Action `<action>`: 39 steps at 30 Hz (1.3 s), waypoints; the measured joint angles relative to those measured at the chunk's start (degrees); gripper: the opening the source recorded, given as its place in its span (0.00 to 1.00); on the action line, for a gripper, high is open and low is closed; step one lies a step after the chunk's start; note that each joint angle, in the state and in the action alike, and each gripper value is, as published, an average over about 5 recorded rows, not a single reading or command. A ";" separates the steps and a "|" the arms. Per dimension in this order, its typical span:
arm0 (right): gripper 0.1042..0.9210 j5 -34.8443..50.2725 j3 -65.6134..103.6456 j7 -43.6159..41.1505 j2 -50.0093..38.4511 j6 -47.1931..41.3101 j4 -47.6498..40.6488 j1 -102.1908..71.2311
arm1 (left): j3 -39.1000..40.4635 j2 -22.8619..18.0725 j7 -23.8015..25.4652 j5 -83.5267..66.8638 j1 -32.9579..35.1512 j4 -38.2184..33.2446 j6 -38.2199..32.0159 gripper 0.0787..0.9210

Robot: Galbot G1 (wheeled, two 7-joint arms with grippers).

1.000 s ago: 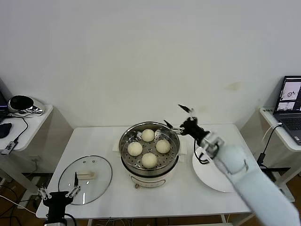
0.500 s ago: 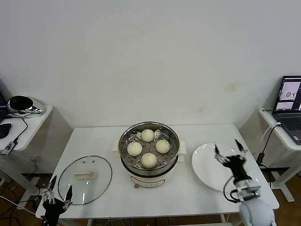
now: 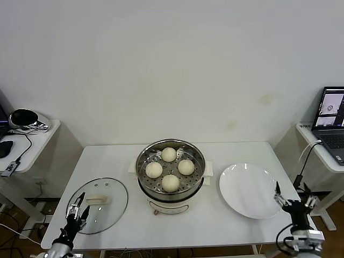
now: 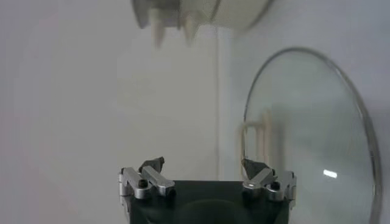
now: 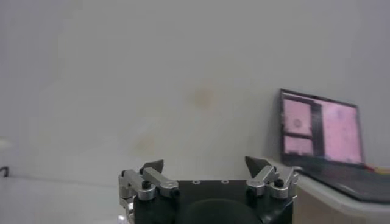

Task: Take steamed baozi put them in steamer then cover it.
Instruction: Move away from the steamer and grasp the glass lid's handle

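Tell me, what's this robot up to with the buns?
All four steamed baozi already sit in the steamer, which is uncovered. The glass lid lies on the table at the robot's left, with the open left gripper at its near edge. The open right gripper sits by the empty plate, holding nothing.

The left gripper point(image 4: 203, 172), fingers spread, hovers beside the glass lid point(image 4: 317, 134).

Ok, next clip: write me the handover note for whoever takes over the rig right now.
Left gripper: jaws open, empty, at the near rim of the glass lid.
Right gripper: jaws open, empty, beside the white plate.
Done: all four baozi sit in the steamer.
Left: lift the lid from the table and cover the steamer.
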 measured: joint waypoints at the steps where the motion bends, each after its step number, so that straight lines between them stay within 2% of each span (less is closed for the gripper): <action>1: 0.88 0.00 0.26 0.09 0.26 0.07 0.14 -0.32 | 0.26 0.18 0.02 0.52 -0.79 0.79 -0.07 0.88; 10: 0.88 -0.02 2.48 0.59 1.99 0.33 1.50 -2.90 | 2.48 1.43 0.07 3.36 -7.68 6.95 -0.61 0.88; 22: 0.88 -0.16 3.72 0.76 2.73 0.46 1.85 -4.02 | 4.92 0.69 0.39 4.46 -14.70 13.18 -1.04 0.88; 25: 0.88 -0.22 3.78 0.77 2.84 0.47 1.77 -4.11 | 5.24 0.54 0.43 4.44 -15.72 14.33 -1.13 0.82; 39: 0.88 -0.48 3.74 0.77 3.40 0.63 1.95 -4.72 | 5.87 0.10 -0.26 3.73 -17.27 17.19 -2.10 0.34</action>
